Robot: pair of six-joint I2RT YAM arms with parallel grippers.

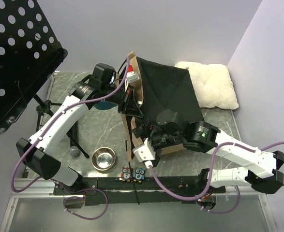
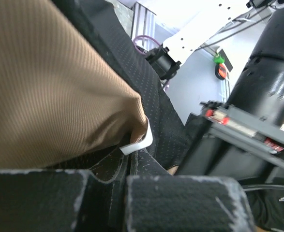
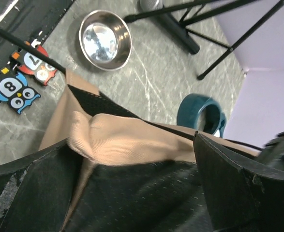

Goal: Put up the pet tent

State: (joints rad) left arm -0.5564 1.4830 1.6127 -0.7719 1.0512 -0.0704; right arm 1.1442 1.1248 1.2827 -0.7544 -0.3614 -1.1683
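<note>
The pet tent (image 1: 168,94) lies at the table's middle with its black base panel up and tan fabric along its left edge. My left gripper (image 1: 128,99) is at the tent's upper left edge. In the left wrist view it (image 2: 122,193) is shut on a black seam of the tent (image 2: 45,87), beside a small white tag (image 2: 139,143). My right gripper (image 1: 149,133) is at the tent's lower left corner. In the right wrist view it (image 3: 137,193) is open wide, with bunched tan and black tent fabric (image 3: 127,140) between the fingers. A thin black pole (image 3: 25,46) runs to the corner.
A white fluffy cushion (image 1: 209,84) lies at the back right. A steel bowl (image 1: 104,158) sits near the front left, the blue bowl stand (image 3: 202,113) to the left of the tent's left edge. A black perforated music stand (image 1: 16,53) and its tripod legs (image 3: 180,29) are at the left. Owl markers (image 1: 132,175) sit at the front edge.
</note>
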